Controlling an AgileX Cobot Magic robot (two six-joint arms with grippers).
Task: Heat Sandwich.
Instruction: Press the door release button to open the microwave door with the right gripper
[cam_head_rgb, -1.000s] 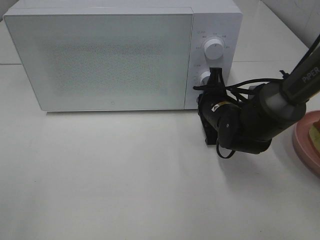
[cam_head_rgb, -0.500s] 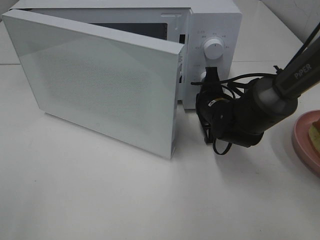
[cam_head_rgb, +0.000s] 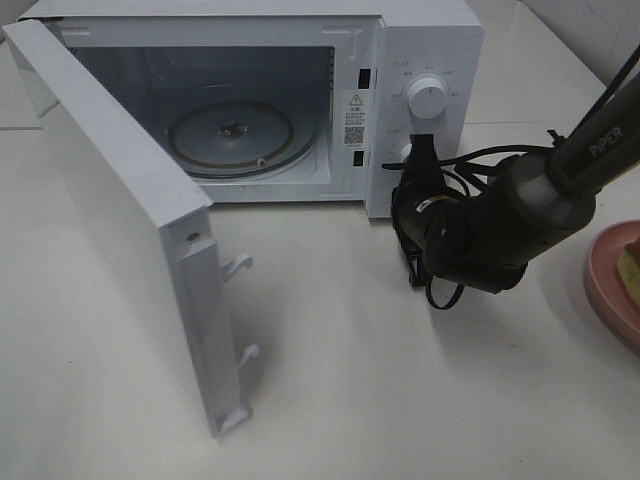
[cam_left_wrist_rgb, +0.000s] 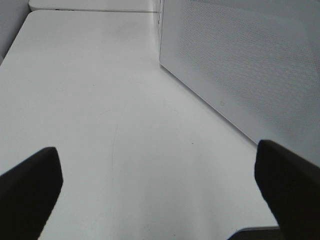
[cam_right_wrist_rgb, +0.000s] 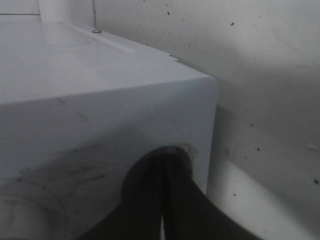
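A white microwave (cam_head_rgb: 425, 45) sits at the back of the pale worktop (cam_head_rgb: 400, 400), and its door (cam_head_rgb: 120, 250) stands wide open. Inside lies a round glass turntable (cam_head_rgb: 230, 135). Off the microwave's dial (cam_head_rgb: 428, 98) side, well apart, sits a pink plate (cam_head_rgb: 600, 300).

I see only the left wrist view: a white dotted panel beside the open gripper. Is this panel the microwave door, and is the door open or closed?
Observer: Yes. In the exterior high view the microwave door stands wide open, swung out toward the front of the table.
Operator: Thank you. Is something already inside the oven?
Observer: Only the glass turntable is visible, and nothing lies on it.
Operator: Then where is the sandwich?
Observer: The sandwich is on the pink plate at the right edge of the high view, partly cut off by the frame.
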